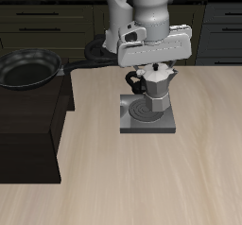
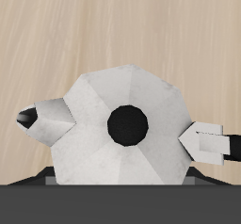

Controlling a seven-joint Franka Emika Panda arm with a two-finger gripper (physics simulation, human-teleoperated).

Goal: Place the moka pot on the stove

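Note:
The silver faceted moka pot (image 1: 157, 94) stands upright over the grey stove (image 1: 129, 127), its base by the dark coil (image 1: 141, 109), toward the plate's side edge. Whether it rests on the plate or hangs just above it is unclear. My gripper (image 1: 154, 71) comes down on the pot from above and is shut on its upper body. In the wrist view the pot (image 2: 94, 96) fills the middle with its black lid knob (image 2: 128, 124). One fingertip (image 2: 205, 141) presses each side of it, and the stove (image 2: 120, 207) shows as a dark strip beyond.
A black frying pan (image 1: 26, 71) lies on a dark low unit (image 1: 33, 125) on the wooden table (image 1: 189, 172). Dark cabinet fronts (image 1: 47, 21) line the back.

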